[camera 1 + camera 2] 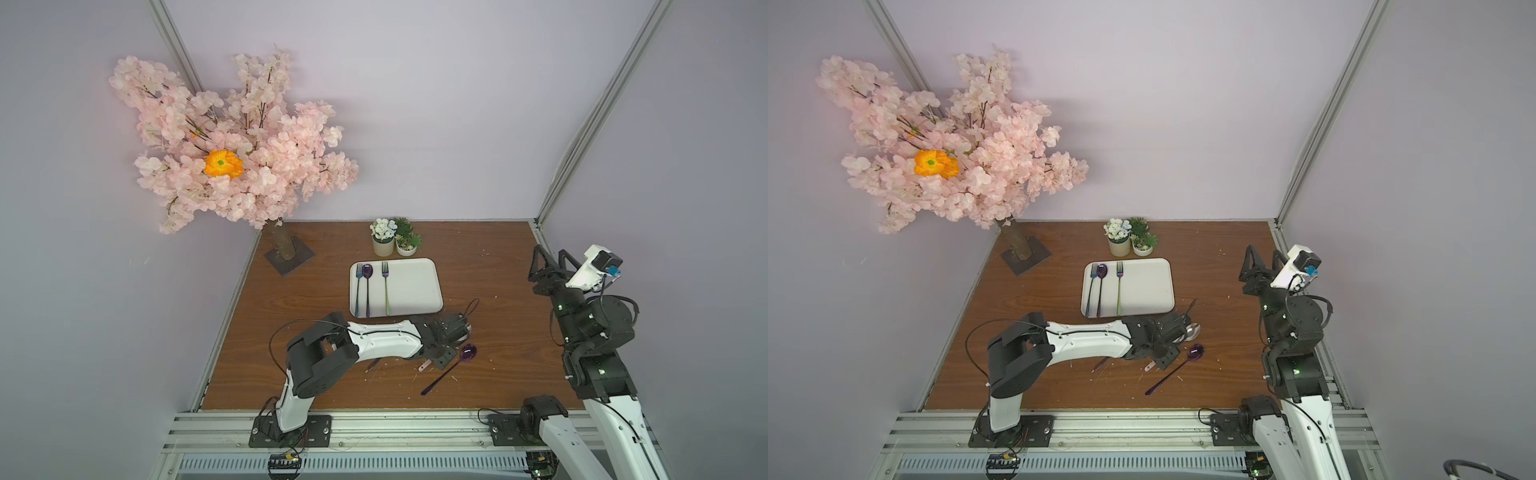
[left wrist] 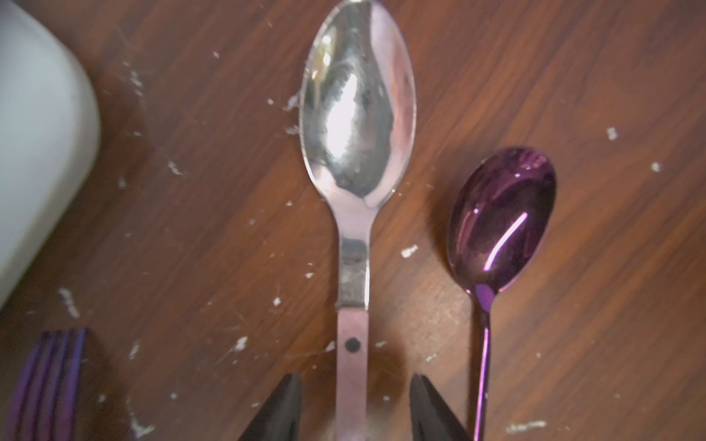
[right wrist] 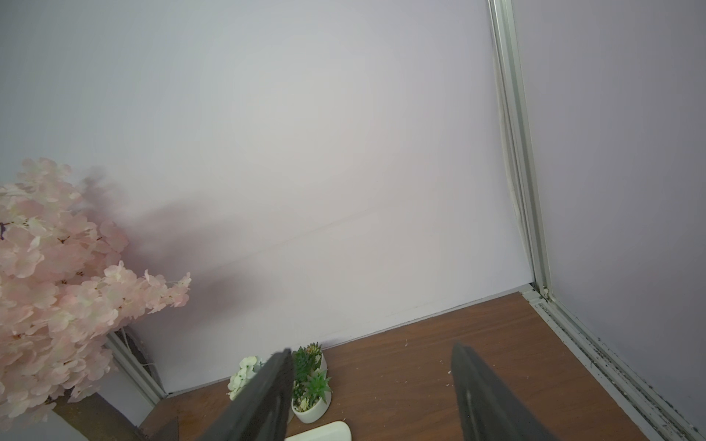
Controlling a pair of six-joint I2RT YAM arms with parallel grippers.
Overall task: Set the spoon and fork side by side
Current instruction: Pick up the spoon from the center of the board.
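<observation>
Left claw (image 2: 356, 376), spread, straddles the silver spoon (image 2: 357, 114) handle; the purple spoon (image 2: 500, 221), just beside one finger (image 2: 429, 416), could get nudged. Right claw (image 3: 371, 348) idles, spread.

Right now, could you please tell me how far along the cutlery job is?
Done: a fork and spoon lie paired on the tray. In hand: the left end effector straddles the handle of the silver spoon, jaws not yet closed. Left: set it beside the tray's lone second fork.
</observation>
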